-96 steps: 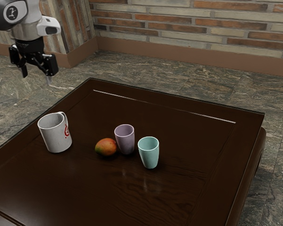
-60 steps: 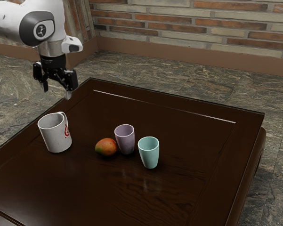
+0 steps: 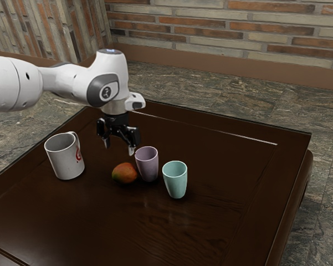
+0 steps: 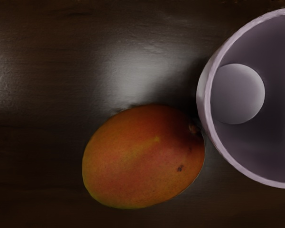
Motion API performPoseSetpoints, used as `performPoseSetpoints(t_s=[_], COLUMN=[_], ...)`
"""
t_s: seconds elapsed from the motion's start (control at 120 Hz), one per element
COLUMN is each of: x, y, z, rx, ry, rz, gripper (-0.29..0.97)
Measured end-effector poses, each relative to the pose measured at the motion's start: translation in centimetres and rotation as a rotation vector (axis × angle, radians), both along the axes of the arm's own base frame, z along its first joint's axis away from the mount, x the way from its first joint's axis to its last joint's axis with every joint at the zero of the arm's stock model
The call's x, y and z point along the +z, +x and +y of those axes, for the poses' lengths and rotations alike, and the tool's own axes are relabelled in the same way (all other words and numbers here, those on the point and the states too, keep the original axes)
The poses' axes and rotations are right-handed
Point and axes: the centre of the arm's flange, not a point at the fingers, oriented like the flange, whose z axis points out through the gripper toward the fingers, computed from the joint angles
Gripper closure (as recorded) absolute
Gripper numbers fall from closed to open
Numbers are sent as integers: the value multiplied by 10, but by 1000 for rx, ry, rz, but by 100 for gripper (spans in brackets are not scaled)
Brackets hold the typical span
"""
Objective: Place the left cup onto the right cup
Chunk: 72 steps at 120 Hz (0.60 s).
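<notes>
A lilac cup (image 3: 147, 163) stands upright near the middle of the dark wooden table (image 3: 221, 183), and a teal cup (image 3: 175, 178) stands just to its right in the exterior view. My black gripper (image 3: 118, 144) hangs open a little above the table, just behind and to the left of the lilac cup, holding nothing. In the wrist view the lilac cup (image 4: 256, 99) is seen from above, open and empty, with a mango (image 4: 142, 156) touching its side.
An orange-red mango (image 3: 124, 173) lies against the lilac cup's left side. A white mug (image 3: 65, 155) with a red mark and a handle stands further left. A brick wall and stone floor surround the table.
My arm has swung from the upper left, off the table, down and to the right, to just above the mango and lilac cup. The cups, mango and mug have not moved.
</notes>
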Motion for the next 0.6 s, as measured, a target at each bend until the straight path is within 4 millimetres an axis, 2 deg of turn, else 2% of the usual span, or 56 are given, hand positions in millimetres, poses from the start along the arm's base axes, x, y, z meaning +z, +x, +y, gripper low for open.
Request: performPoseSetpoints(t_s=[0.117, 0.233, 0.333, 0.558, 0.6], x=[-4, -12, -24, -64, -67], y=[23, 36, 41, 45, 45], z=[-9, -14, -15, -13, -12], rx=[-6, -10, -11, 2, 3], ry=[-20, -32, -36, -50, -52], rz=[-61, -87, -95, -76, -75], gripper=[0, 0, 0, 0, 6])
